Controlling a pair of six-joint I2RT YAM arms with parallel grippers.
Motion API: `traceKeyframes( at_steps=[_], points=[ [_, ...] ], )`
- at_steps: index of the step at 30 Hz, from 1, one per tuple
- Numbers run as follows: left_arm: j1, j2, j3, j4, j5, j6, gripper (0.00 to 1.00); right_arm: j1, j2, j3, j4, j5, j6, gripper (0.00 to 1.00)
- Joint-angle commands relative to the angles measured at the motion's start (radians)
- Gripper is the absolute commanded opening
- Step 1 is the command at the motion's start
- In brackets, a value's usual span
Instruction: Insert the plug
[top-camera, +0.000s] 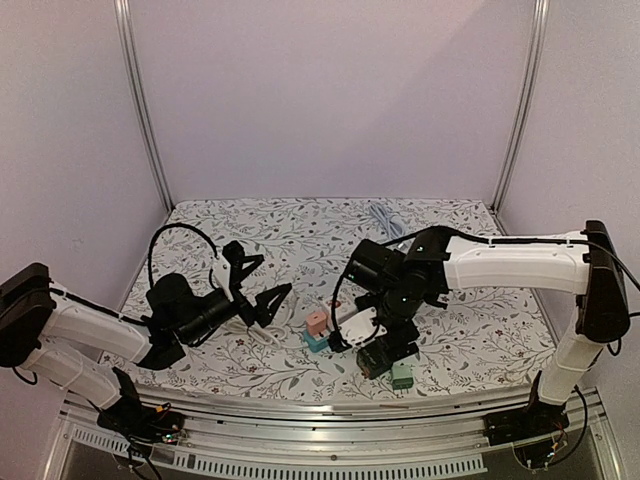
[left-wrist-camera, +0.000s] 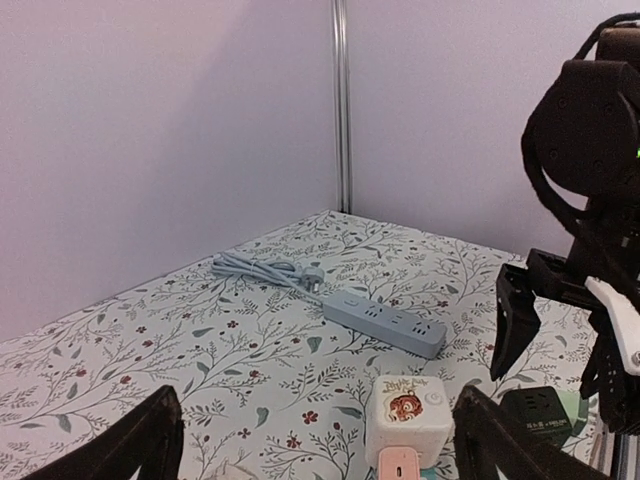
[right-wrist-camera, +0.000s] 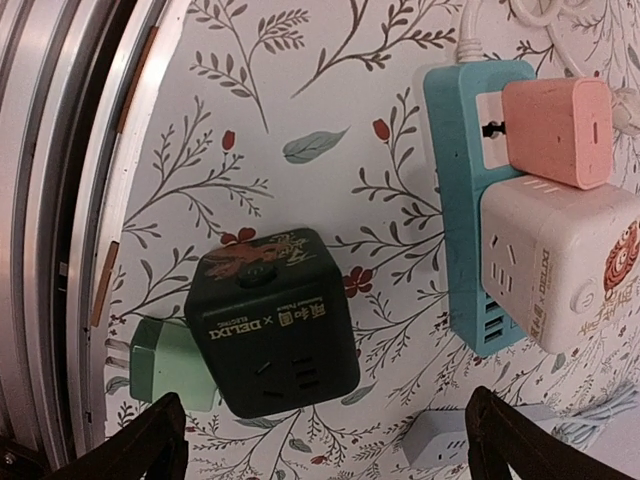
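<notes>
Table (top-camera: 480, 330), floral cloth. Grey power strip (left-wrist-camera: 385, 322) lies mid-frame in the left wrist view, well apart from both arms. Teal power strip (right-wrist-camera: 455, 200) sits upper right in the right wrist view, with the white cube (right-wrist-camera: 560, 260) and pink cube (right-wrist-camera: 557, 130) seated on it.

Black cube (right-wrist-camera: 275, 325) lies loose at lower centre, the green plug (right-wrist-camera: 165, 370) touching its left side. You can't tell whether they're joined.

Right gripper (right-wrist-camera: 325, 440) hangs over the black cube, jaws apart, empty. Left gripper (left-wrist-camera: 320, 440) is likewise spread and empty.

Risk: grip the black cube off-centre and it may twist. The prongs would then meet the slots skewed and shove the teal power strip.

Arms (top-camera: 500, 262) white w/ blk joints, cables; blk L pincer (top-camera: 262, 279), R pincer (right-wrist-camera: 324, 395).
</notes>
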Motion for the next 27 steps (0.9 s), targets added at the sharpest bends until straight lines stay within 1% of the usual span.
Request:
traceKeyframes(
  at_steps=[1,5,11,19,21,27],
  points=[
    [-0.009,0.009,0.001,0.019,0.021,0.012,0.93,-0.016,0.052,0.041,-0.035,-0.017,-0.058,0.95],
    [-0.009,0.01,0.001,0.019,0.021,0.012,0.92,-0.017,0.107,0.051,-0.03,0.004,-0.056,0.92],
    [-0.009,0.006,0.0,0.017,0.021,0.012,0.92,-0.042,0.155,0.045,-0.027,-0.029,-0.061,0.88],
    [-0.01,0.007,0.0,0.017,0.021,0.012,0.92,-0.062,0.16,0.022,-0.012,-0.034,-0.053,0.85],
    [-0.009,0.006,0.0,0.018,0.021,0.012,0.92,-0.063,0.161,0.015,-0.009,-0.065,-0.051,0.84],
    [-0.009,0.007,0.0,0.017,0.021,0.012,0.92,-0.064,0.145,-0.011,0.022,-0.097,-0.043,0.82]
  ],
)
